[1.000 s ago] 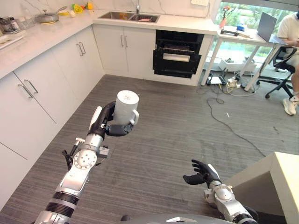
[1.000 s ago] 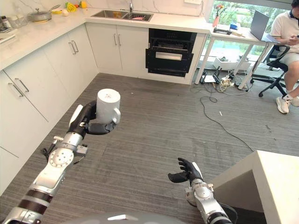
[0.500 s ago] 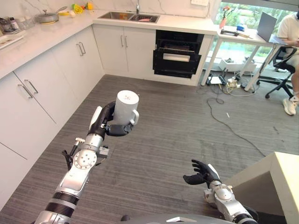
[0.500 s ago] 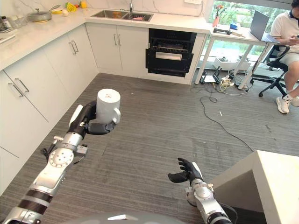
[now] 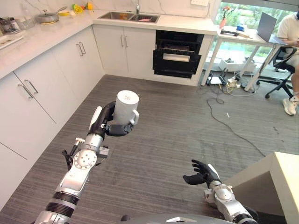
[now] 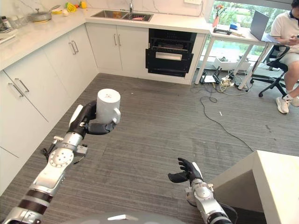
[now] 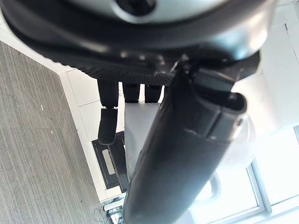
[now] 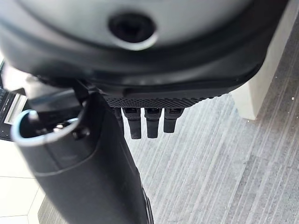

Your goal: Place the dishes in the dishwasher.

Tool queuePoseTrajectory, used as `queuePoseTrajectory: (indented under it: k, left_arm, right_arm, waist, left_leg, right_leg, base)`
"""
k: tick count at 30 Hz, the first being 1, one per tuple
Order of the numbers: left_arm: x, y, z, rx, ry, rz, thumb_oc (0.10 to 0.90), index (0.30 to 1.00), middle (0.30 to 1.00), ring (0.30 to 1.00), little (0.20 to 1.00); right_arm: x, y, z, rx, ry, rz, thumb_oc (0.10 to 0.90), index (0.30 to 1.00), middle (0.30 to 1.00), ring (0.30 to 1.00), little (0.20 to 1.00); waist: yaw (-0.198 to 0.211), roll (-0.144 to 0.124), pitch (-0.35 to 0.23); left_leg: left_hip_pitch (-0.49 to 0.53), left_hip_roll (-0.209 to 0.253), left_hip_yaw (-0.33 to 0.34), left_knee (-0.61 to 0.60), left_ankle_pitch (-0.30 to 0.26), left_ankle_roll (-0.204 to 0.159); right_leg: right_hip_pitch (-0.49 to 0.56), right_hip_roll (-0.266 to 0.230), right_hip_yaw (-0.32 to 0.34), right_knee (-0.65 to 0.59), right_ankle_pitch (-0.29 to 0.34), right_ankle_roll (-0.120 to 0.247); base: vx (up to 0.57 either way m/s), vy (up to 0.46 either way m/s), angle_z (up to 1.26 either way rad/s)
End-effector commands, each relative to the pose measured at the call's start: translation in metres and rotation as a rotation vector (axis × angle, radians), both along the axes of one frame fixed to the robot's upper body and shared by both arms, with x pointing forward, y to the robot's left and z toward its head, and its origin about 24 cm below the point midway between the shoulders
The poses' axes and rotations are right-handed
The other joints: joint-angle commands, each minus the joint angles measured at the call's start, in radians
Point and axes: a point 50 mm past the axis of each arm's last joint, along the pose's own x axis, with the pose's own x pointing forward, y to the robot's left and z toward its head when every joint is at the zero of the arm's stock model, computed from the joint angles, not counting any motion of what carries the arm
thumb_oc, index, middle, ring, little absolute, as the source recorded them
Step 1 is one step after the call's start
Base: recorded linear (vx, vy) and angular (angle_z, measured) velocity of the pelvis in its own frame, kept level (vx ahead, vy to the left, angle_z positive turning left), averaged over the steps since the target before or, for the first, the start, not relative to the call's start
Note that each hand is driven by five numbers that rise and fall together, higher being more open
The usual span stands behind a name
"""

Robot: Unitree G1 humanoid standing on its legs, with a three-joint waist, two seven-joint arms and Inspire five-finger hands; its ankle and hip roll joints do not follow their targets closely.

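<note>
Left hand is wrapped around a white mug, fingers curled on its side, mug held upside down in mid-air over the grey wood-look floor, handle facing the robot's right. Dishwasher sits open under the white counter, well apart from the mug, dark racks visible inside. Sink is set in the counter just left of the dishwasher. Right hand hangs low over the floor, far nearer the robot than the dishwasher, holding nothing, fingers loosely spread; right wrist view agrees, fingers hanging relaxed. Pan stands on the counter well left of the dishwasher, past the sink. White desk stands right of the dishwasher with a laptop on it and a person seated beside it. Left wrist view shows fingers against the mug wall
</note>
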Motion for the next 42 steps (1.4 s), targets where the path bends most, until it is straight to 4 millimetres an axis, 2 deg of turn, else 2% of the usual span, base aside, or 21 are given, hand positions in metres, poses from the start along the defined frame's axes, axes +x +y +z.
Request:
queuePoseTrajectory:
  k: [1, 15, 31, 34, 38, 41, 42]
  left_arm:
    - [-0.012, 0.001, -0.001, -0.105, -0.021, 0.040, 0.400, 0.300, 0.300, 0.300, 0.300]
    - [-0.015, 0.002, -0.005, -0.123, -0.003, 0.048, 0.400, 0.300, 0.300, 0.300, 0.300]
    - [-0.016, 0.001, -0.008, -0.130, 0.013, 0.047, 0.400, 0.300, 0.300, 0.300, 0.300]
    - [-0.015, 0.001, -0.007, -0.122, 0.006, 0.051, 0.400, 0.300, 0.300, 0.300, 0.300]
    - [-0.010, 0.003, -0.001, -0.108, -0.022, 0.062, 0.400, 0.300, 0.300, 0.300, 0.300]
    - [-0.009, 0.006, 0.004, -0.086, -0.045, 0.071, 0.400, 0.300, 0.300, 0.300, 0.300]
    - [-0.008, 0.008, 0.006, -0.073, -0.058, 0.078, 0.400, 0.300, 0.300, 0.300, 0.300]
  right_arm:
    - [-0.005, -0.011, 0.007, 0.114, -0.042, -0.079, 0.800, 0.900, 0.900, 0.900, 0.900]
    - [-0.010, -0.012, 0.002, 0.097, -0.006, -0.099, 0.800, 0.900, 0.900, 0.900, 0.900]
    - [-0.017, -0.014, -0.003, 0.087, 0.025, -0.105, 0.800, 0.900, 0.900, 0.900, 0.900]
    - [-0.014, -0.015, -0.002, 0.059, 0.023, -0.089, 0.800, 0.900, 0.900, 0.900, 0.900]
    - [-0.001, -0.018, 0.004, 0.017, 0.001, -0.066, 0.800, 0.900, 0.900, 0.900, 0.900]
    - [0.007, -0.019, 0.009, -0.015, -0.021, -0.035, 0.800, 0.900, 0.900, 0.900, 0.900]
    - [0.011, -0.018, 0.011, -0.024, -0.034, -0.026, 0.800, 0.900, 0.900, 0.900, 0.900]
  waist:
    - [-0.016, 0.039, 0.027]
    - [-0.023, 0.045, 0.024]
    - [-0.026, 0.039, 0.023]
    - [-0.021, 0.038, 0.026]
    - [-0.004, 0.033, 0.038]
    - [0.013, 0.025, 0.046]
    - [0.027, 0.019, 0.053]
  left_leg:
    - [-0.011, -0.049, 0.192, 0.006, -0.091, 0.058]
    - [0.006, -0.045, 0.202, 0.006, -0.093, 0.059]
    - [0.009, -0.039, 0.207, 0.006, -0.092, 0.060]
    - [0.008, -0.043, 0.203, 0.007, -0.097, 0.063]
    - [-0.014, -0.054, 0.201, 0.028, -0.108, 0.076]
    - [-0.039, -0.067, 0.199, 0.074, -0.137, 0.091]
    - [-0.063, -0.081, 0.197, 0.133, -0.172, 0.107]
  right_leg:
    - [-0.072, 0.037, -0.049, 0.028, -0.055, 0.004]
    - [-0.065, 0.042, -0.043, 0.023, -0.054, 0.001]
    - [-0.067, 0.045, -0.044, 0.029, -0.055, -0.001]
    - [-0.074, 0.044, -0.045, 0.033, -0.053, 0.002]
    - [-0.099, 0.025, -0.047, 0.059, -0.048, 0.018]
    - [-0.117, -0.001, -0.050, 0.091, -0.047, 0.033]
    - [-0.131, -0.027, -0.053, 0.137, -0.052, 0.048]
  base:
    - [0.00, 0.000, 0.00]
    - [0.00, -0.001, -0.01]
    - [0.00, -0.003, -0.01]
    - [0.00, 0.026, 0.00]
    - [0.00, 0.096, -0.05]
    - [0.03, 0.136, -0.08]
    - [0.05, 0.180, -0.11]
